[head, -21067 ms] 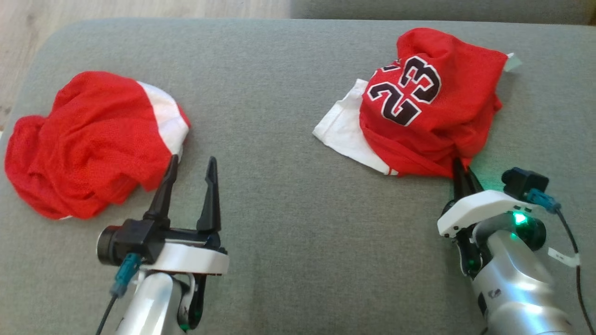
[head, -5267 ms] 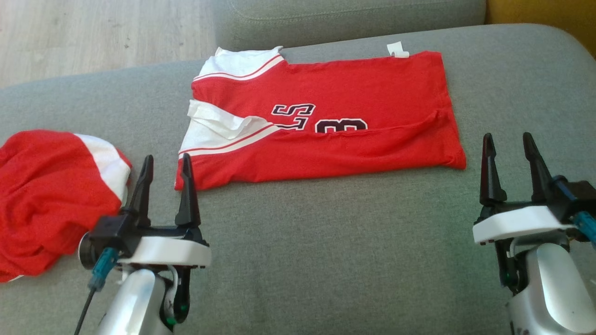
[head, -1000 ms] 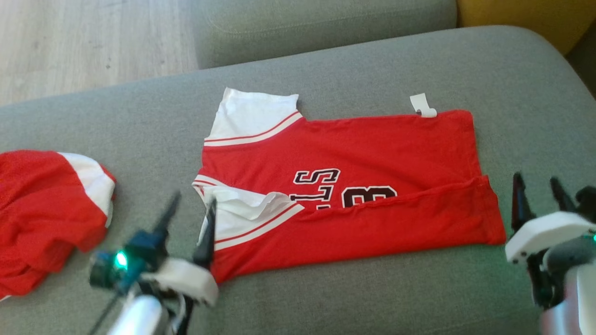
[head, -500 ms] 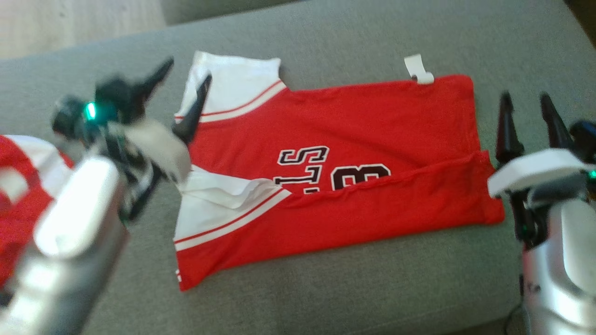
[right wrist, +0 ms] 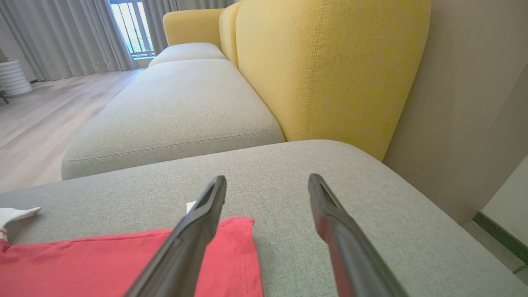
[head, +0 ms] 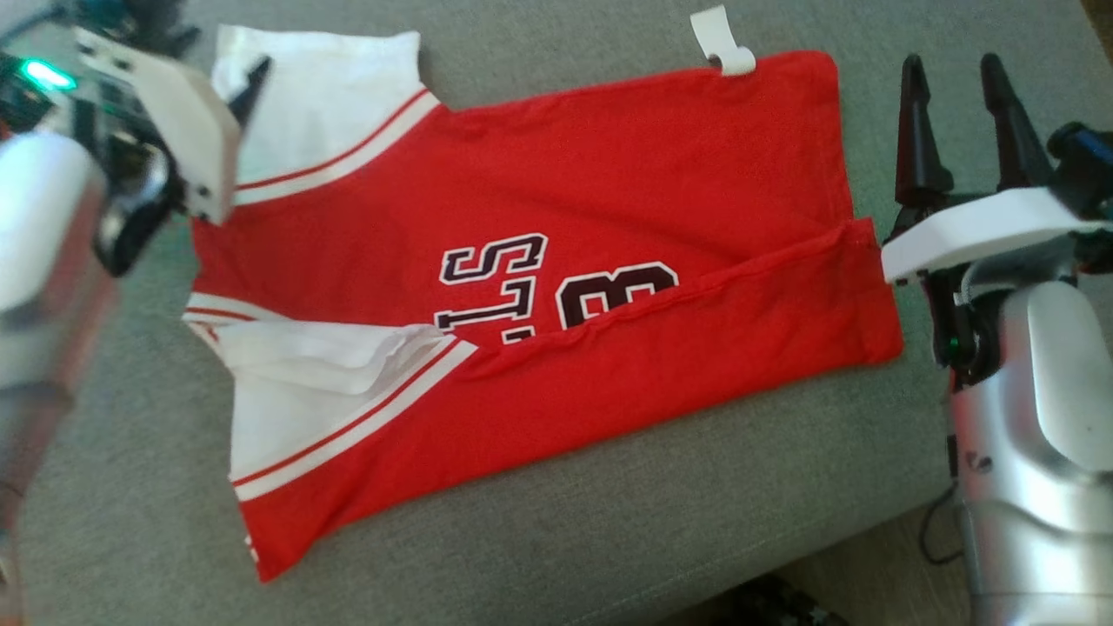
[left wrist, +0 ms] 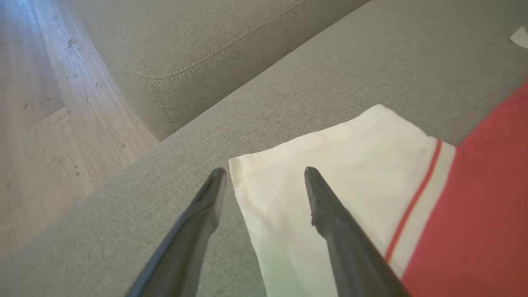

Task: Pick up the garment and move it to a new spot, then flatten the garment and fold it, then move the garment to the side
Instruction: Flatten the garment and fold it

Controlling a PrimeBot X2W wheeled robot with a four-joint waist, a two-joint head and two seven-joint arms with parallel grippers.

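The jersey (head: 609, 191) is lying flat on the grey sofa cushion (head: 539, 548). Its long axis runs side to side in front of the robot, with neck and sleeves to its left and the hem to its right. The near long edge is already flipped up over the body, and that near flap (head: 696, 348) hides the bottom of the lettering. My read is that one lengthwise fold is in and the far edge is next.

The bit that matters is that there's one tool at each far corner. The left tool (left wrist: 265, 171) is wide open with nothing in it, right at the outer corner of the far white sleeve (head: 330, 87). In its wrist view one finger is over bare cushion and the other over white cloth, so the sleeve edge runs between them. The right tool (head: 949, 65) is wide open and empty too. It sits just off the hem end, about level with the far corner near the little white label (head: 722, 43). Its wrist view shows the red corner low down by one finger, with the other finger over plain cushion.

I'd say the left one is basically lined up for a pinch, while the right needs a small nudge inward onto the cloth. After that the pull is across the short axis, toward the robot.
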